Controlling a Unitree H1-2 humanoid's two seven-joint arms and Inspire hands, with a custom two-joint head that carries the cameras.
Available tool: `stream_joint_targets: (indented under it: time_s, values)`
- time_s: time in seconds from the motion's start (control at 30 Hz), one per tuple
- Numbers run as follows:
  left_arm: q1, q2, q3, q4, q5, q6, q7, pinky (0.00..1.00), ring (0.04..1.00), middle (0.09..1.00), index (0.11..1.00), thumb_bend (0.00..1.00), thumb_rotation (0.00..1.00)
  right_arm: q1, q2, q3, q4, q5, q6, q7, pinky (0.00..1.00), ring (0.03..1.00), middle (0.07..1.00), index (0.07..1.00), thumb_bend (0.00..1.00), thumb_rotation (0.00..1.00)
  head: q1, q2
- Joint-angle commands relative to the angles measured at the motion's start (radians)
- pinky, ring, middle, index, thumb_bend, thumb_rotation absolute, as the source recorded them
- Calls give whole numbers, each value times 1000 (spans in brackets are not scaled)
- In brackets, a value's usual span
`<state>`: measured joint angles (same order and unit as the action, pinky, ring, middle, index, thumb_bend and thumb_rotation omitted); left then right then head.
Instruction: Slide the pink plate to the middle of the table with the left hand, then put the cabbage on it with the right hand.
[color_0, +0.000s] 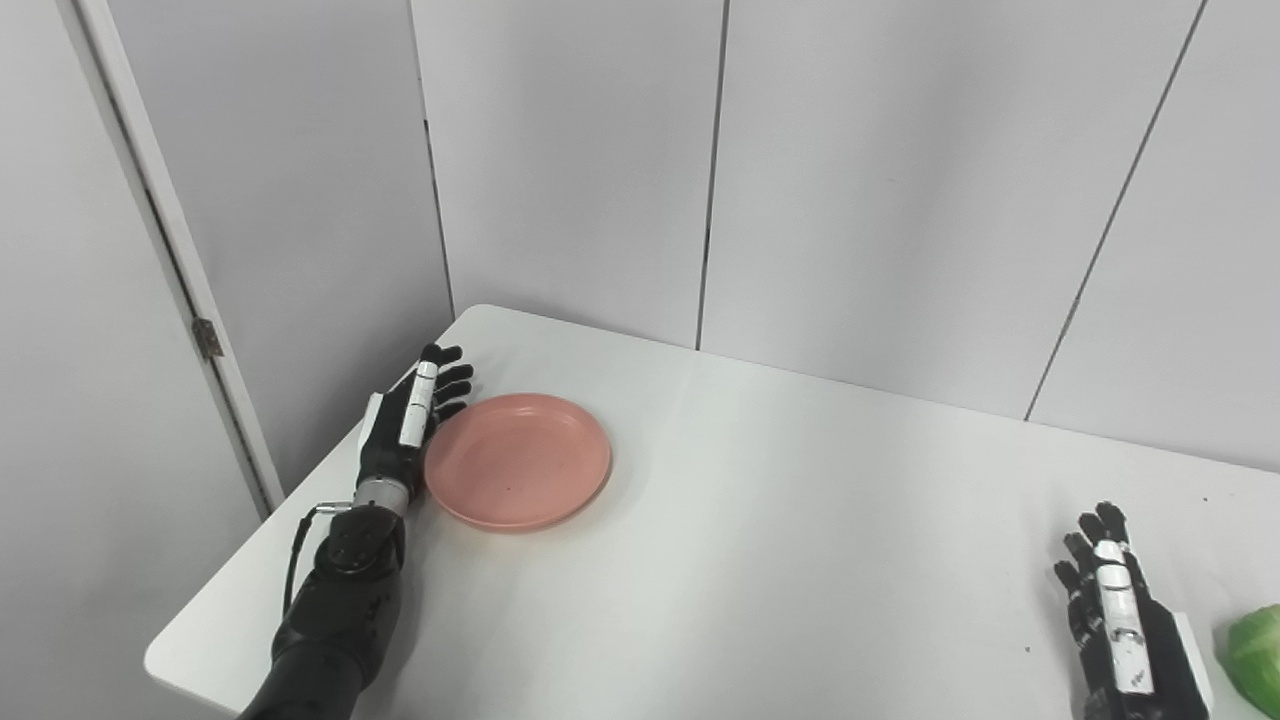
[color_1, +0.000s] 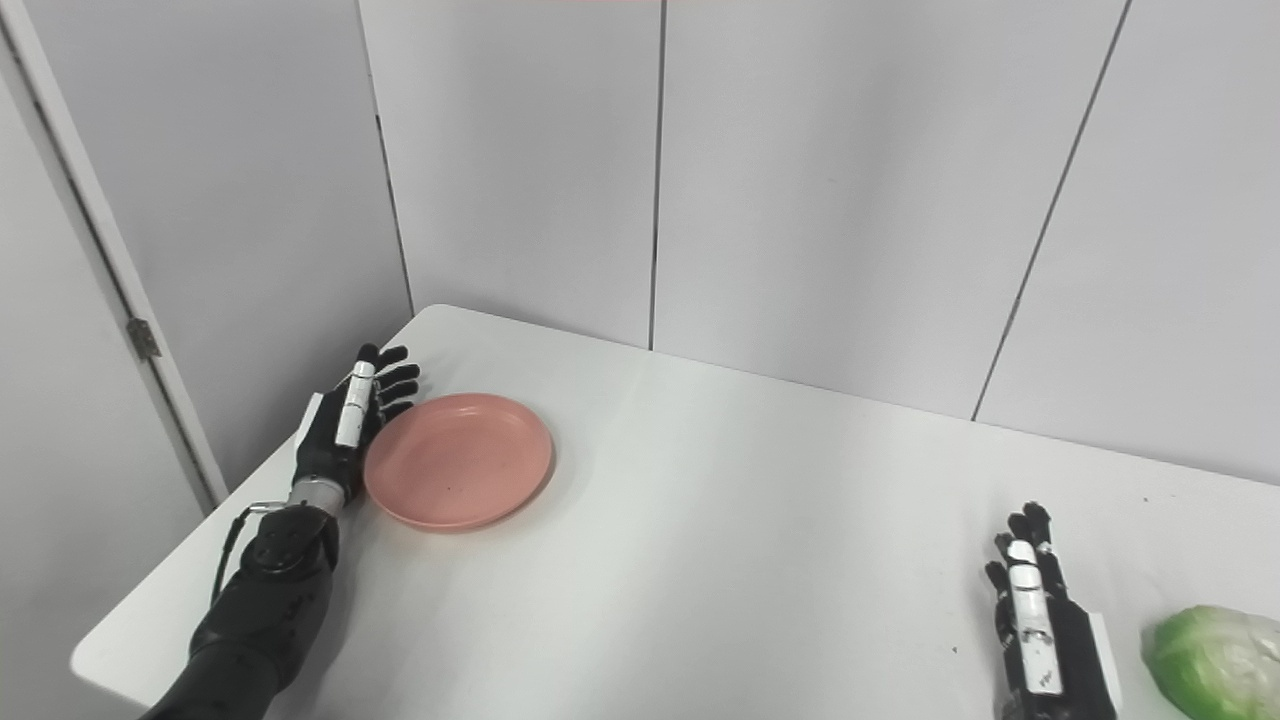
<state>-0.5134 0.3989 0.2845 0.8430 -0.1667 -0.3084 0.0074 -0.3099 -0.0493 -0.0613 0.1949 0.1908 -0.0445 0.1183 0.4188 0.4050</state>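
Observation:
The pink plate (color_0: 518, 459) lies flat on the white table (color_0: 780, 520) near its left edge. My left hand (color_0: 410, 420) is open, on edge, right beside the plate's left rim, fingers pointing to the far side. The green cabbage (color_1: 1215, 661) lies at the table's near right, partly cut off by the picture edge. My right hand (color_1: 1040, 620) is open and empty on the table just left of the cabbage, apart from it.
Grey wall panels (color_0: 800, 170) stand close behind the table. The table's left edge and near left corner (color_0: 165, 660) are close to my left arm. A door frame with a hinge (color_0: 207, 338) is at the left.

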Motion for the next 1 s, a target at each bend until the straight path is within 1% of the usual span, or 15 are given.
stream_joint_targets:
  time_s: [0.0,0.13,0.3,0.43,0.5,0.53,0.57,0.6,0.7,0.73,0.83,0.87,0.9,0.93,0.97]
  values:
    - [-27,1,-14,-4,5,-24,-10,780,797,789,778,819,1000,-23,-2,2,-32,-1,-2,3,1000,1000,1000,1000,524,874,-2,1]
    - [-22,-7,-29,-30,8,-20,-14,781,803,796,785,833,1000,-27,1,2,-25,1,-4,1,1000,1000,1000,1000,548,853,-7,7]
    - [-22,-39,-26,-112,-47,53,-52,809,824,803,788,831,1000,-25,19,-4,-51,5,6,-21,1000,1000,1000,1000,542,853,-37,23]
    - [-43,-75,-25,-149,-61,97,-47,786,813,792,769,812,1000,-46,3,-2,-35,-48,-47,-45,1000,1000,1000,1000,482,846,-54,39]
    - [-57,-100,-27,-162,-68,122,-47,781,809,790,771,814,1000,-59,0,-12,-33,-67,-96,-60,1000,1000,1000,1000,458,846,-54,39]
    - [-61,-108,-27,-165,-71,129,-47,778,801,784,768,823,1000,-62,0,-15,-32,-73,-113,-66,1000,1000,1000,1000,471,848,-54,39]
    - [-71,-124,-34,-165,-72,130,-52,774,801,784,769,823,1000,-68,-6,-20,-46,-86,-116,-78,1000,1000,1000,1000,489,858,-63,47]
    - [-80,-140,-41,-162,-73,131,-57,768,807,789,775,824,1000,-71,-14,-27,-66,-83,-102,-81,1000,1000,1000,1000,547,878,-71,54]
    - [-103,-180,-61,-153,-79,143,-74,783,818,796,781,838,997,-82,-46,-37,-137,-98,-79,-84,1000,1000,1000,1000,578,886,-88,64]
    - [-107,-192,-67,-153,-83,148,-82,792,833,809,793,849,999,-91,-62,-41,-148,-101,-98,-79,1000,1000,1000,1000,591,895,-114,75]
    - [-115,-222,-77,-154,-79,151,-77,796,844,817,800,851,1000,-113,-101,-49,-180,-115,-127,-76,1000,1000,1000,1000,563,826,-151,90]
    - [-118,-239,-81,-161,-74,160,-62,788,840,813,796,857,990,-120,-117,-54,-211,-118,-112,-76,1000,1000,1000,1000,571,817,-191,103]
    - [-122,-256,-85,-164,-68,163,-47,776,834,806,791,858,986,-126,-135,-60,-245,-119,-94,-75,1000,1000,1000,1000,587,785,-191,103]
    - [-124,-271,-90,-172,-65,168,-40,749,826,799,786,856,982,-131,-153,-66,-283,-124,-76,-74,1000,1000,1000,1000,600,748,-241,116]
    - [-124,-285,-100,-180,-57,170,-36,752,828,802,789,845,989,-135,-179,-70,-320,-138,-50,-72,1000,1000,1000,1000,594,720,-250,118]
